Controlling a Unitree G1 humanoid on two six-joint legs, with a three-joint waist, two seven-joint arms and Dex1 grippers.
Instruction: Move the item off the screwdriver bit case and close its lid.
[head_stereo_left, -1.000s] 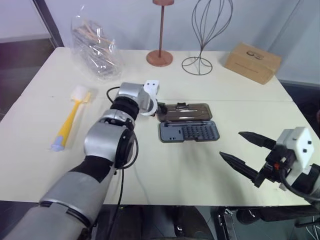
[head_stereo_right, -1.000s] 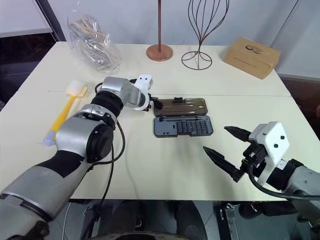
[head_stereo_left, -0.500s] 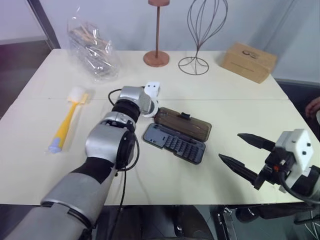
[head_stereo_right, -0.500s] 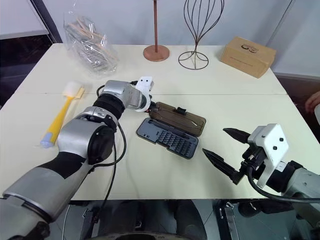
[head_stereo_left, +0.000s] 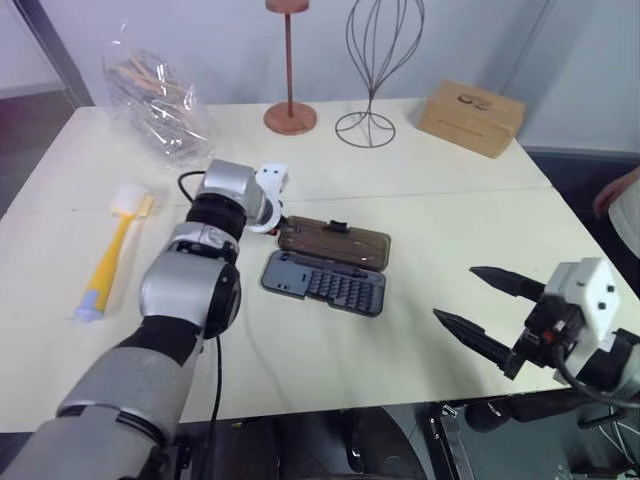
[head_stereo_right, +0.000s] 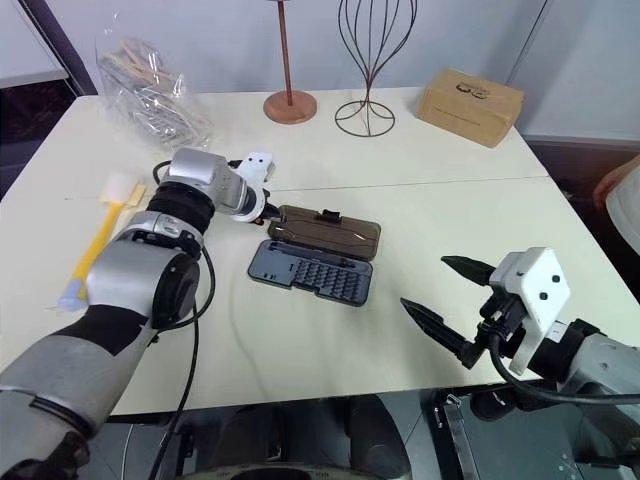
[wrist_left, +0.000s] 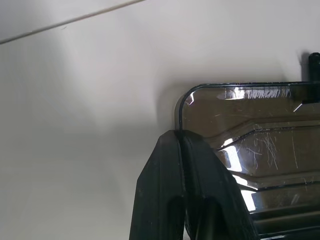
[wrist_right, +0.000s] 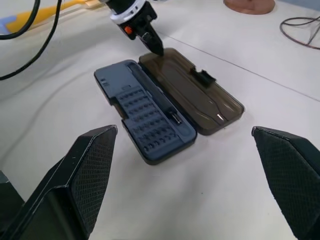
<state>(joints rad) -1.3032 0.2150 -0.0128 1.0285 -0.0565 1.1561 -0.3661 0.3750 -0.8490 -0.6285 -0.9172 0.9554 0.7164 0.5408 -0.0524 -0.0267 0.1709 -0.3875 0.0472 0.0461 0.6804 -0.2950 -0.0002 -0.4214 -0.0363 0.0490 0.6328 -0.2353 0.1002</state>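
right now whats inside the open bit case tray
Rows of small bits fill the dark grey rectangular plastic tray, with one long slot along the hinge side. Nothing lies on top; the smoky brown translucent lid lies flat beside it. What sits beneath the bits is hidden.

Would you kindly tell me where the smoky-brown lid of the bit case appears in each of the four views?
Left eye view: lid, centre, behind the grey tray.
Right eye view: lid, centre.
Left wrist view: lid, right side, its corner at the left gripper.
Right wrist view: lid, centre.
Shared landmark: the lid's black latch tab.
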